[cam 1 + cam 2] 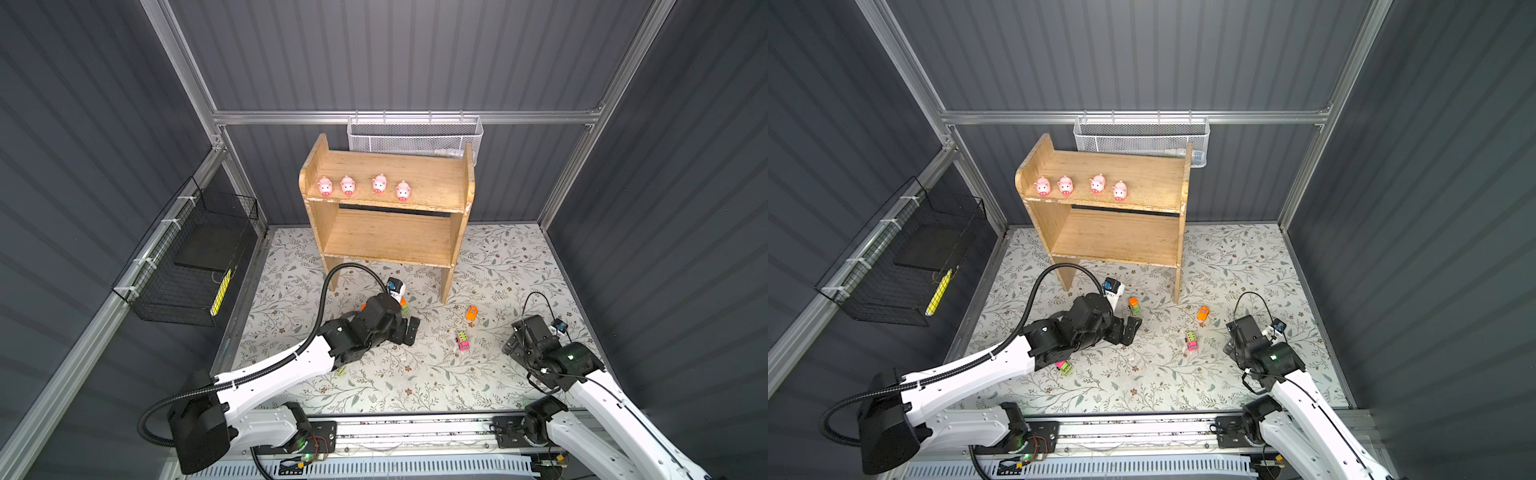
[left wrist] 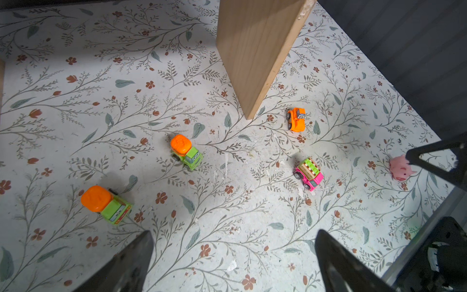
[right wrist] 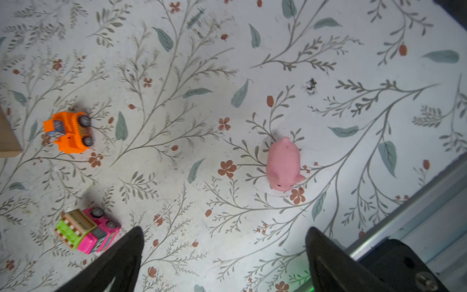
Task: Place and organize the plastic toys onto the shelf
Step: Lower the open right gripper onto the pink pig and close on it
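The wooden shelf (image 1: pixel 386 208) stands at the back of the floral mat, with several pink pigs (image 1: pixel 348 185) in a row on its top tier. One more pig (image 3: pixel 284 164) lies on the mat ahead of my right gripper (image 3: pixel 224 228), which is open and empty. My left gripper (image 2: pixel 233 232) hovers open over bare mat near the shelf's legs. Two green trucks with orange drums (image 2: pixel 187 151) (image 2: pixel 106 203) stand ahead of it. An orange car (image 1: pixel 471 312) and a pink-and-green truck (image 1: pixel 462 340) sit between the arms. Another small vehicle (image 1: pixel 1064 366) peeks out under the left arm.
A white mesh basket (image 1: pixel 413 135) hangs on the back wall behind the shelf. A black wire basket (image 1: pixel 195 266) hangs on the left wall. Dark walls close in the mat on three sides, and a metal rail (image 1: pixel 415 432) runs along the front.
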Action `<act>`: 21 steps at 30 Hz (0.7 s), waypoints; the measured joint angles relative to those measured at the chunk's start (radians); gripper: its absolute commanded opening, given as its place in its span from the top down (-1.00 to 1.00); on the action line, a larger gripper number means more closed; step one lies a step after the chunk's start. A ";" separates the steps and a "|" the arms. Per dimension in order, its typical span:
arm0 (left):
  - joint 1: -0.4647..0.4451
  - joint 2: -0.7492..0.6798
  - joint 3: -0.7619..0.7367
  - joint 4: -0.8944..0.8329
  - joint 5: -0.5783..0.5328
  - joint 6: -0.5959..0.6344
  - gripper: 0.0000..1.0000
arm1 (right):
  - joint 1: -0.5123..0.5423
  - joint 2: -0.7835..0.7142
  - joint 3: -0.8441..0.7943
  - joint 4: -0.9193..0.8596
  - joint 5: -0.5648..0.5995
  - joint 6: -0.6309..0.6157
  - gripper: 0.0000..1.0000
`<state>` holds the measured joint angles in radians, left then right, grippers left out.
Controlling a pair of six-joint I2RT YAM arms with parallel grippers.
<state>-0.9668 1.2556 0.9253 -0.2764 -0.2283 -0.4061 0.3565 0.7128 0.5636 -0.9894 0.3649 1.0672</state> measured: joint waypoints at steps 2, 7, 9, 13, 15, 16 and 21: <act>0.000 0.034 0.035 -0.010 0.016 0.003 -0.99 | -0.026 -0.007 -0.039 0.016 -0.008 0.014 -0.98; 0.000 0.092 0.103 -0.043 0.044 0.003 -1.00 | -0.096 0.001 -0.066 0.049 -0.014 0.021 -0.98; 0.000 0.114 0.130 -0.056 0.053 0.001 -0.99 | -0.127 0.012 -0.066 0.059 -0.015 0.017 -0.98; 0.000 0.161 0.193 -0.091 0.072 -0.005 -0.99 | -0.176 0.029 -0.067 0.075 -0.027 0.002 -0.98; 0.000 0.192 0.236 -0.113 0.077 -0.006 -0.99 | -0.200 0.032 -0.077 0.098 -0.040 -0.005 -0.98; 0.000 0.203 0.253 -0.121 0.077 -0.008 -0.99 | -0.209 0.032 -0.085 0.108 -0.047 -0.007 -0.98; 0.000 0.262 0.344 -0.167 0.087 -0.017 -0.99 | -0.243 0.043 -0.112 0.140 -0.064 -0.021 -0.98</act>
<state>-0.9665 1.5177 1.2694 -0.4438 -0.1410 -0.4229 0.1131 0.7563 0.4519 -0.8494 0.3004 1.0462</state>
